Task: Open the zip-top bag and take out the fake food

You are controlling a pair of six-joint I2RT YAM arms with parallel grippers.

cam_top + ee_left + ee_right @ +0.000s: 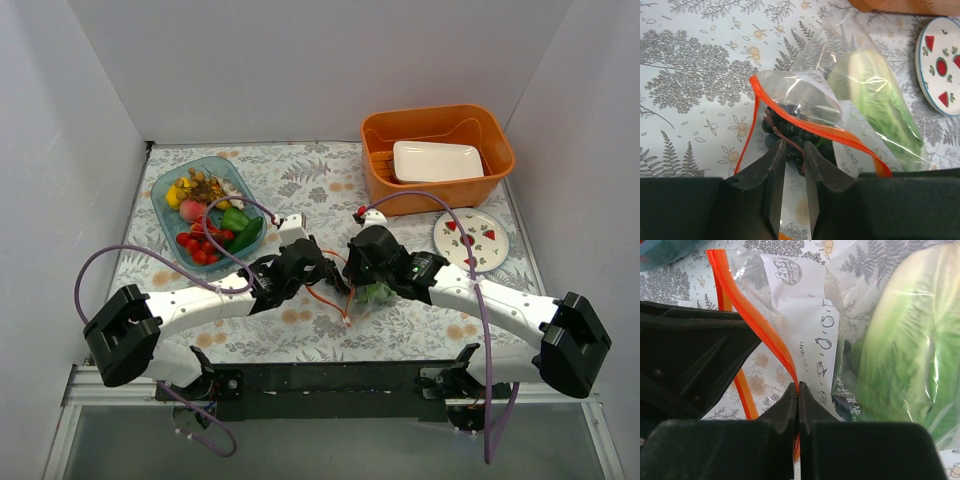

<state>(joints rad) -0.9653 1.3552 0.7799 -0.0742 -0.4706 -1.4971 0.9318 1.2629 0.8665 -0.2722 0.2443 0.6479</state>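
Right gripper [798,390] fills the bottom of its wrist view, jaws clenched on the red-orange zip strip [757,325] of the zip-top bag [800,95]. Left gripper [794,148] sits at the bag mouth w/ a narrow gap betw. its fingers; can't tell if it's pinching the other lip or only hovering over film. Bag lies at frame centre in the top view, betw. the two wrists, mouth partly gaping. Lettuce [900,340] and a dark cluster [790,131] are inside it.

Risks: if the left has no real bite, a pull apart prob. drags the whole bag sideways instead of widening the mouth. Thin strip could slip from the right's tips (film looks slick, little to grab). Wrists are v. close, so a knock is possible. Cluster sits right at the lip and may spill.

Room: open table [300,330] toward bottom centre. Watermelon-print plate [472,225] at right, glass dish [160,190] upper left, orange basket [437,188] upper right, all well apart from the bag.
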